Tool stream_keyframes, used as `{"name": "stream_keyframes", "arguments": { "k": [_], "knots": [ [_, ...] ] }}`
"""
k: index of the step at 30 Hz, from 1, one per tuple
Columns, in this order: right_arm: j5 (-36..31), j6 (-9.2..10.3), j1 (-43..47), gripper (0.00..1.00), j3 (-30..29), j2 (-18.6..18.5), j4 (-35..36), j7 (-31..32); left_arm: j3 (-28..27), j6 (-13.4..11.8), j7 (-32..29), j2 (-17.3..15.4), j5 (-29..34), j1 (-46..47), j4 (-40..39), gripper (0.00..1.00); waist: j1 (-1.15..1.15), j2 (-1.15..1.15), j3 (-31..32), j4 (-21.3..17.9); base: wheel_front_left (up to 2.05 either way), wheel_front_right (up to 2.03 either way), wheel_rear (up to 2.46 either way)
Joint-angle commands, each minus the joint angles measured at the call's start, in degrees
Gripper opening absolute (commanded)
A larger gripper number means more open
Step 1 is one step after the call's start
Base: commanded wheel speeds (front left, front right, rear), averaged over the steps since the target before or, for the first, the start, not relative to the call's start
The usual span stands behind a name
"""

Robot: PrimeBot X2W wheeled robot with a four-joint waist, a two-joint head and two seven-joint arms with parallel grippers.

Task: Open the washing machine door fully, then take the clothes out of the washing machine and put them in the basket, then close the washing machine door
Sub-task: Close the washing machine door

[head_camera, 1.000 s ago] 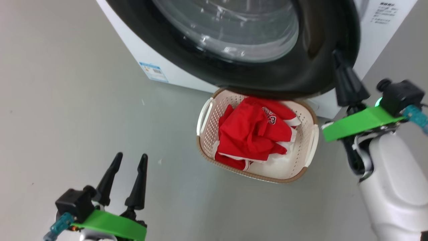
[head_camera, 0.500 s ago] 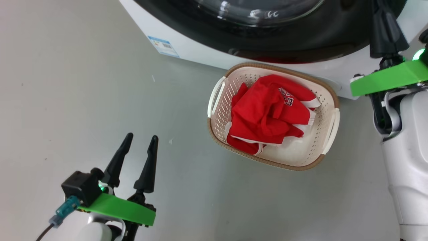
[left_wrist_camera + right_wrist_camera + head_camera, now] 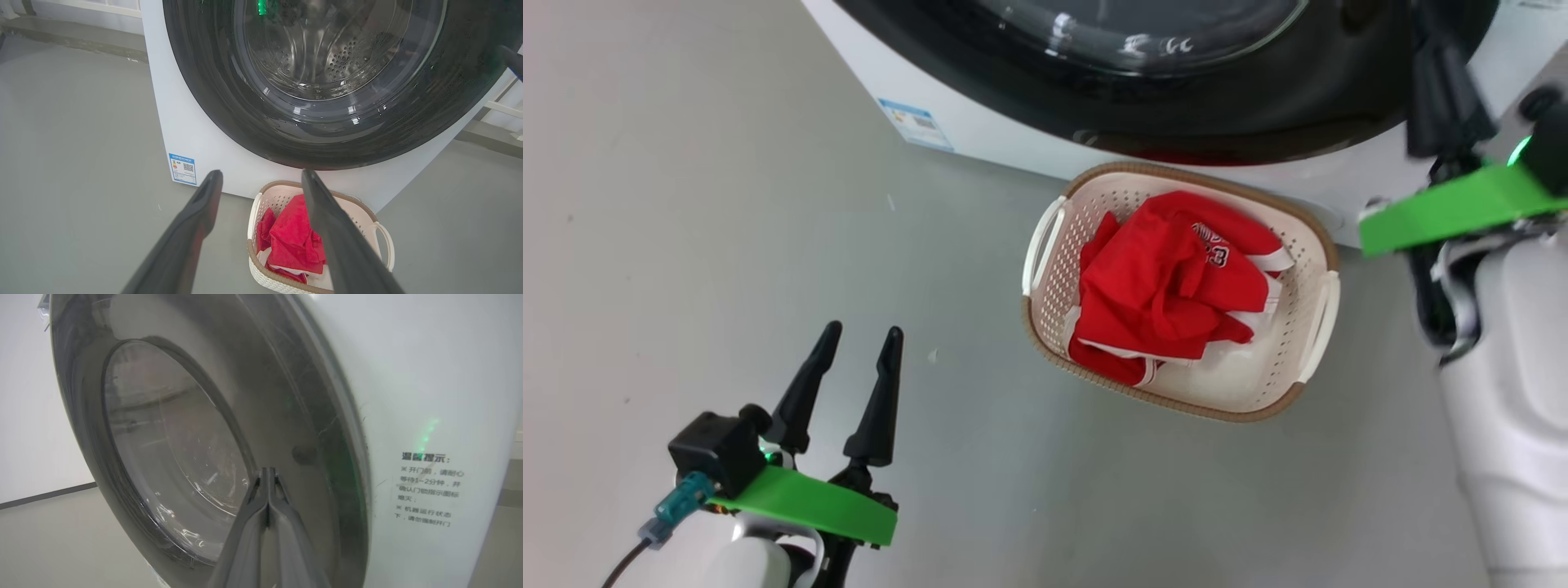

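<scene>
The washing machine door (image 3: 1241,106), with its glossy black rim and clear glass bowl, lies flat against the white washing machine (image 3: 980,122). In the right wrist view my right gripper (image 3: 267,471) is shut, its tips resting on the door (image 3: 171,457) rim near the right edge; it shows at upper right in the head view (image 3: 1441,82). On the floor in front stands the basket (image 3: 1298,327), holding the red clothes (image 3: 1168,286). My left gripper (image 3: 860,335) is open and empty, low at the left. In the left wrist view, the gripper (image 3: 261,177) points at the door (image 3: 327,134) and basket (image 3: 382,232).
A blue label (image 3: 916,124) sits low on the machine's front left corner, and printed warning text (image 3: 429,490) on its right front. Grey floor (image 3: 686,245) spreads wide to the left. The basket stands close under the door.
The door has swung from out over the basket to flat against the machine, with my shut right gripper following it. The head camera has shifted. My left gripper stayed open.
</scene>
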State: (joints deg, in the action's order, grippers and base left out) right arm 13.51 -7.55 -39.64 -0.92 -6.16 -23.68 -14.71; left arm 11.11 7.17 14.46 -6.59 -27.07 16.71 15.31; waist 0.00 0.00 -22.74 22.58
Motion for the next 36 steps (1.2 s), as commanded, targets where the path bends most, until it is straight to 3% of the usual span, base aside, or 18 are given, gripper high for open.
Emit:
{"name": "stream_keyframes", "arguments": {
  "k": [1,2,3,4,5,21,36],
  "knots": [
    [0.58,0.06,2.37,0.2,1.86,1.31,1.35,-0.29,-2.23,0.32,0.54,-2.26,0.0,-0.34,-0.86,1.0,0.0,0.0,1.7,-1.29,0.0,0.0,0.0],
    [0.76,0.06,3.47,0.36,2.41,1.46,1.41,-0.29,-2.29,0.32,0.54,-2.47,0.02,-0.59,-0.74,1.0,0.0,0.0,2.24,-1.63,0.0,0.0,0.0],
    [0.93,0.06,4.56,0.72,2.85,1.61,1.45,-0.29,-2.43,0.32,0.54,-2.7,0.05,-0.83,-0.63,1.0,0.0,0.0,2.74,-2.02,0.0,0.0,0.0],
    [0.93,0.06,4.56,0.72,2.85,1.61,1.45,-0.29,-2.43,0.32,0.54,-2.7,0.05,-0.83,-0.63,1.0,0.0,0.0,2.74,-2.02,0.0,0.0,0.0],
    [1.16,0.06,5.66,1.0,3.33,1.76,1.46,-0.29,-2.56,0.32,0.54,-2.91,0.09,-1.1,-0.54,1.0,0.0,0.0,3.31,-2.4,0.0,0.0,0.0],
    [2.55,0.06,21.38,1.0,5.61,3.1,4.02,-0.29,-4.15,0.32,0.54,-7.08,0.43,-5.86,0.44,1.0,0.0,0.0,11.38,-9.37,0.0,0.0,0.0],
    [4.63,0.06,33.78,1.0,4.63,3.27,6.67,-0.29,-5.45,0.32,0.54,-8.96,0.73,-10.39,0.61,1.0,0.0,0.0,16.67,-16.18,0.0,0.0,0.0]
  ]
}}
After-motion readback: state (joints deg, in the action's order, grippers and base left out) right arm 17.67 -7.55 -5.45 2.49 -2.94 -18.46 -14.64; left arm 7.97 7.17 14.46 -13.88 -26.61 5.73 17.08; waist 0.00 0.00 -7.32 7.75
